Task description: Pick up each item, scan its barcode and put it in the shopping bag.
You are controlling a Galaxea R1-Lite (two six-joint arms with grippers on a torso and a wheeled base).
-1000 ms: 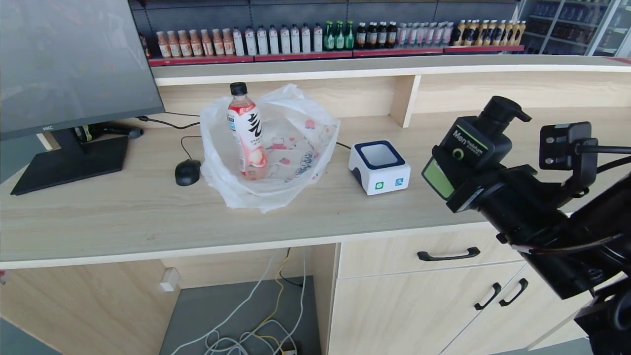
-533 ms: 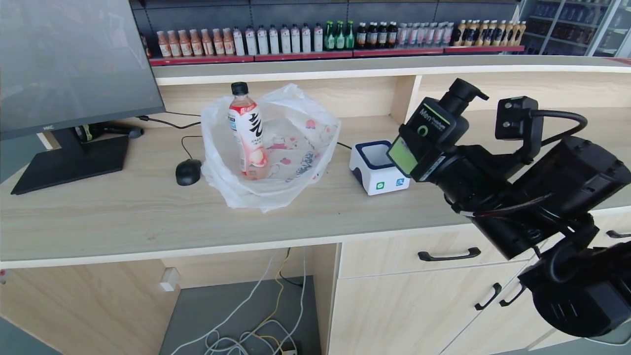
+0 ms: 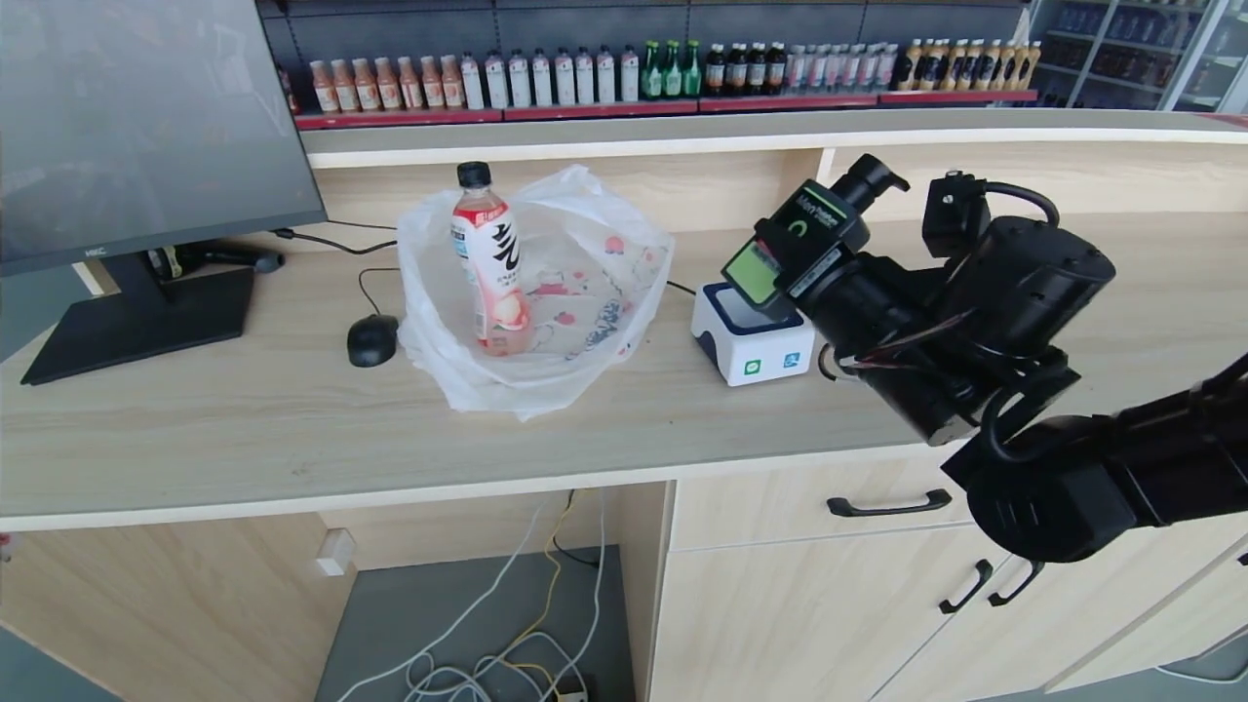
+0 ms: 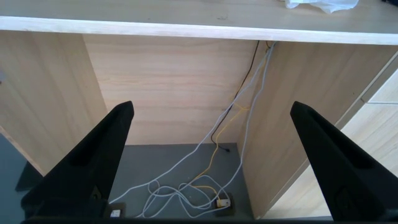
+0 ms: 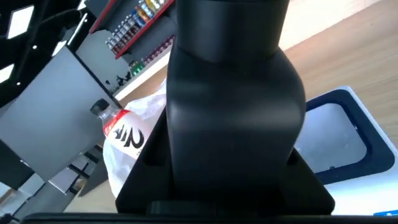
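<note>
My right gripper (image 3: 829, 283) is shut on a black pump bottle (image 3: 807, 244) with a green label, holding it tilted just above the white and blue barcode scanner (image 3: 751, 341). In the right wrist view the black pump bottle (image 5: 230, 118) fills the middle, with the scanner (image 5: 339, 140) to the right of it. A clear shopping bag (image 3: 546, 292) lies open on the counter left of the scanner, with a pink drink bottle (image 3: 487, 263) standing upright inside. My left gripper (image 4: 211, 155) is open, above and in front of the counter's edge, facing the cable recess.
A monitor (image 3: 136, 127) on its stand occupies the counter's far left, with a black mouse (image 3: 371, 340) beside the bag. Loose cables (image 3: 487, 643) hang under the counter. Drawers (image 3: 877, 507) sit below the scanner. Shelves of bottles (image 3: 663, 73) line the back.
My right arm has carried the pump bottle leftward and away from me, from the counter's right side to just over the scanner. The bag and drink bottle have stayed put.
</note>
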